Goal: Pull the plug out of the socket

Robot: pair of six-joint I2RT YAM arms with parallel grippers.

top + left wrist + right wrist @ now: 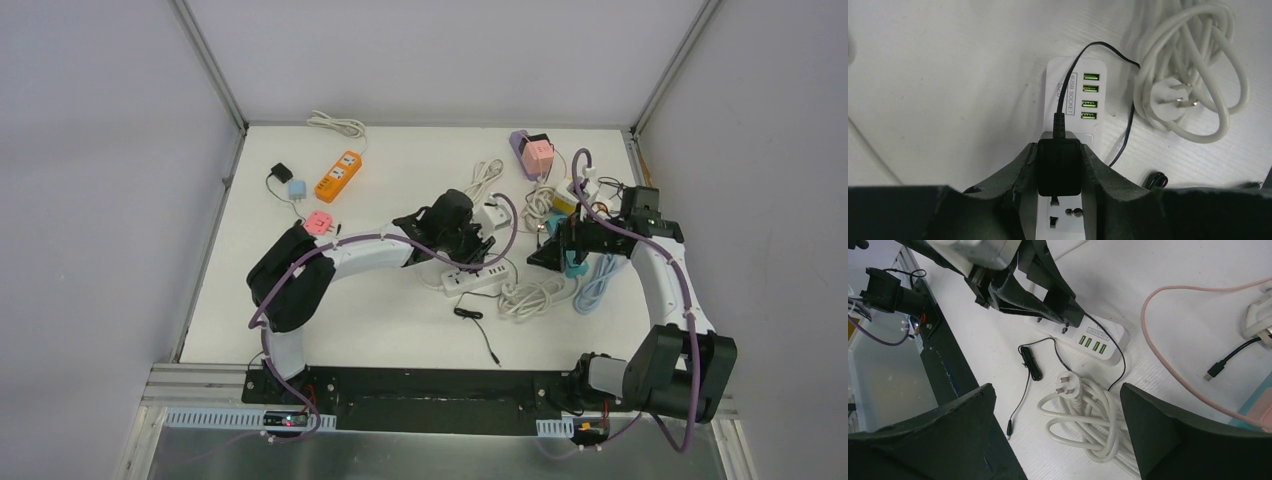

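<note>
A white power strip (478, 279) with green USB ports lies mid-table; it also shows in the left wrist view (1083, 95) and the right wrist view (1098, 337). A black plug (1059, 167) with a thin black cord (478, 328) sits on the strip's socket. My left gripper (476, 246) is shut on the plug, one finger on each side. I cannot tell whether its pins are still in the socket. My right gripper (560, 252) is open and empty, hovering above a coiled white cable (1088, 415) to the right of the strip.
An orange power strip (338, 176), a pink adapter (318, 222) and blue and black adapters (297, 188) lie at the back left. A pink-purple adapter (533, 152), more plugs and a light-blue cable (600, 282) crowd the back right. A pink cord (1168, 365) runs nearby.
</note>
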